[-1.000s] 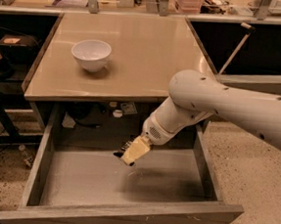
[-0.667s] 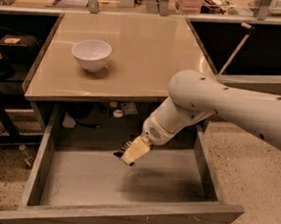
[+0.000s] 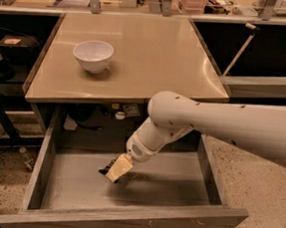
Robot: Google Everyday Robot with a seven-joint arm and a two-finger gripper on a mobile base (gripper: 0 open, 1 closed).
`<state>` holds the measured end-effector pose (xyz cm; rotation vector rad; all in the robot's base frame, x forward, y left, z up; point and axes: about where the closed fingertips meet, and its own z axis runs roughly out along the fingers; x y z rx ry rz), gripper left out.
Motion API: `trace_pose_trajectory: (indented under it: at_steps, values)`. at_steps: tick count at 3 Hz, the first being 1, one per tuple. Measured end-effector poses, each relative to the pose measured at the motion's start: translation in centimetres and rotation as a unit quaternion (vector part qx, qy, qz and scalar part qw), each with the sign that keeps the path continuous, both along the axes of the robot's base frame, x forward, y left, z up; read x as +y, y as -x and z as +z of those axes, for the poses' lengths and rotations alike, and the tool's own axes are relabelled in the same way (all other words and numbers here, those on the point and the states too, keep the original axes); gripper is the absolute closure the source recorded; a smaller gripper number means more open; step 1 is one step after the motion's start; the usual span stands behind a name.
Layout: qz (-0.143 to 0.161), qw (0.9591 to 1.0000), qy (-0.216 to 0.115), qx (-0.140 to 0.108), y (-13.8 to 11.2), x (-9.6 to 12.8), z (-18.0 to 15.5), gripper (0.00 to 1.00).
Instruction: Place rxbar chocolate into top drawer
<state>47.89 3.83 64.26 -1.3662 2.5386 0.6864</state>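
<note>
The gripper [image 3: 114,171] hangs inside the open top drawer [image 3: 124,219], left of centre and just above the grey bottom, with its tip pointing down and to the left. It is pressed together on the rxbar chocolate [image 3: 106,168]. Only a dark sliver of the bar shows, projecting to the left of the pale pad; the rest is hidden behind the gripper and no lettering can be read. Whether the bar touches the drawer bottom cannot be told, but a shadow lies on the bottom below and to the right of the tip. The white arm [image 3: 222,123] runs from the gripper up and to the right, crosses the drawer's right rear corner and is cut off at the right edge of the view. It hides part of the drawer's back and its right side wall. The drawer is pulled well out, with its front panel nearest the camera and its lower left corner cut off by the frame. The recess behind the drawer is dark and holds several small pale items too indistinct to identify. On the tan counter top [image 3: 153,52] above, a white bowl [image 3: 93,55] stands upright near the left side, well apart from the gripper, and its inside shows plain white.
</note>
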Motion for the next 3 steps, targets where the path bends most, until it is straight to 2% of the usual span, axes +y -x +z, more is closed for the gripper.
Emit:
trace_pose_trajectory:
  at_steps: [1,3]
  values:
    - [0.000,1.0000,0.000,0.000,0.00,0.00,0.00,1.00]
    - [0.000,1.0000,0.000,0.000,0.00,0.00,0.00,0.59]
